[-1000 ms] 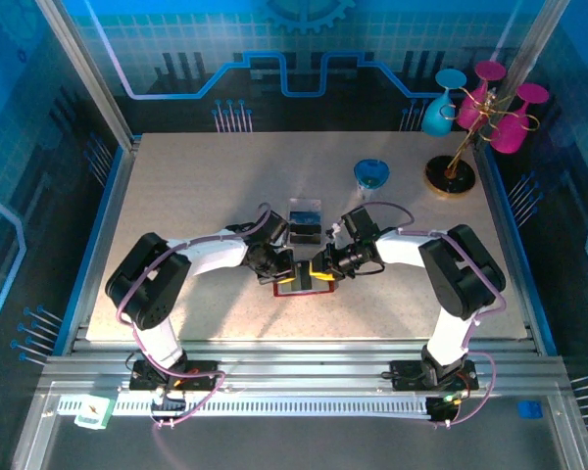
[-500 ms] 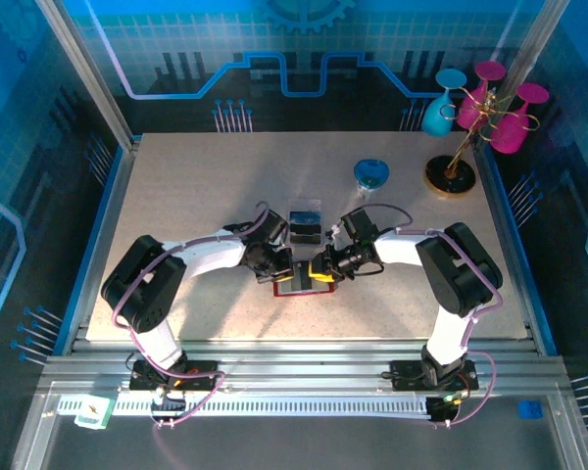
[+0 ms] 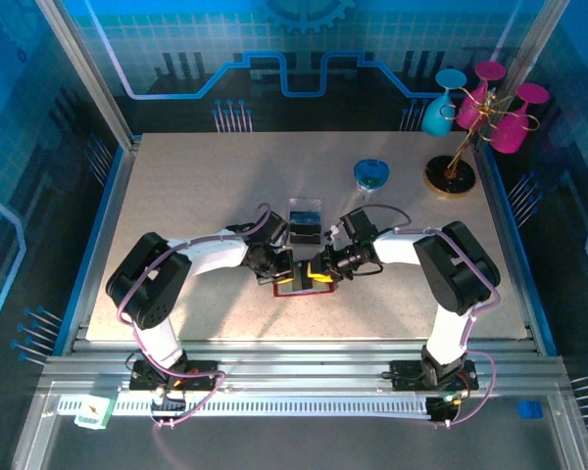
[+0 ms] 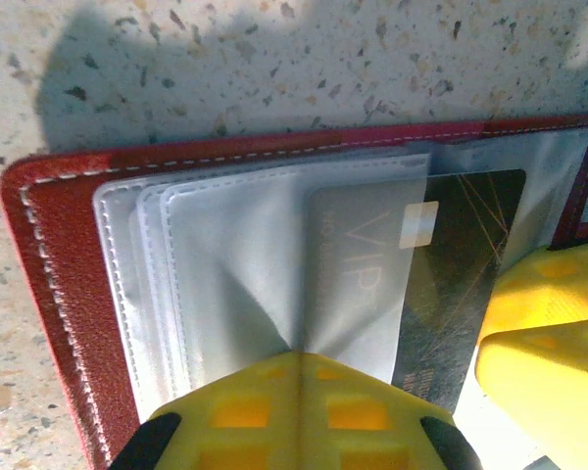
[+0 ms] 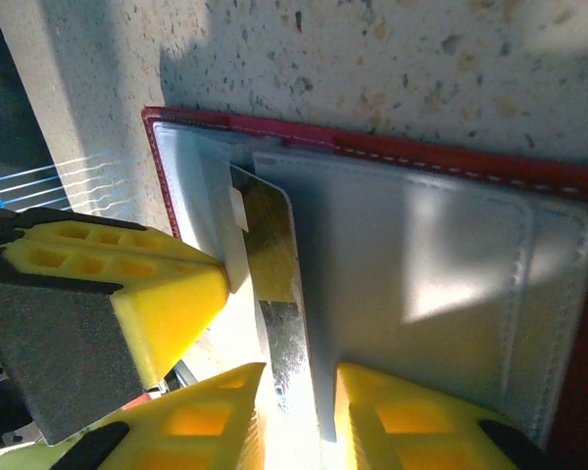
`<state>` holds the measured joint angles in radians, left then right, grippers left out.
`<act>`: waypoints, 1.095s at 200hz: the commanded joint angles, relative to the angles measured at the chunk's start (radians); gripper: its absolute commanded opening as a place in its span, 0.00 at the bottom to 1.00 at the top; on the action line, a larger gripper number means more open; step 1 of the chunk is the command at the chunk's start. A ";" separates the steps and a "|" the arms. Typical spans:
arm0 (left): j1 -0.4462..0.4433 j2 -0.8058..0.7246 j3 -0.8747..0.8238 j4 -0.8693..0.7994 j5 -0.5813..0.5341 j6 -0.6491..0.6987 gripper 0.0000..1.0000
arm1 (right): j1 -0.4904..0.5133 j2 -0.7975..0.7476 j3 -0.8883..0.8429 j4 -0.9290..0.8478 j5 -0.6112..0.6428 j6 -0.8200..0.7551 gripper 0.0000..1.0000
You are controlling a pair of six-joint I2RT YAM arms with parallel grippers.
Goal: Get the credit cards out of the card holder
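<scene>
Left hand (image 4: pixel 299 382) pinched shut on card holder (image 4: pixel 39 255) pocket as anchor; right hand (image 5: pixel 296 382) straddling dark card (image 4: pixel 465 264), grip unclear: seat firmly, then draw rightward, flat.

A robot test cell in a laboratory is indicated. The speckled table (image 3: pixel 176 196) beneath the jaws is enclosed by an aluminium profile frame (image 3: pixel 88 76). Blue circuit-patterned panels (image 3: pixel 304 59) are mounted well beyond the jaws, and slotted rails (image 3: pixel 304 377) are fitted along the table's near edge.
</scene>
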<state>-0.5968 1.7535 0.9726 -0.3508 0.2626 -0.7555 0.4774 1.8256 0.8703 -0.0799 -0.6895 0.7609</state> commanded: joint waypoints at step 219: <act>0.005 0.007 -0.032 -0.042 -0.012 0.024 0.07 | -0.032 -0.050 0.047 -0.176 0.058 -0.110 0.04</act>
<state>-0.5957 1.7611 0.9722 -0.3363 0.2764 -0.7513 0.4675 1.8004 0.9024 -0.1806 -0.6601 0.6937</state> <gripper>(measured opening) 0.069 0.046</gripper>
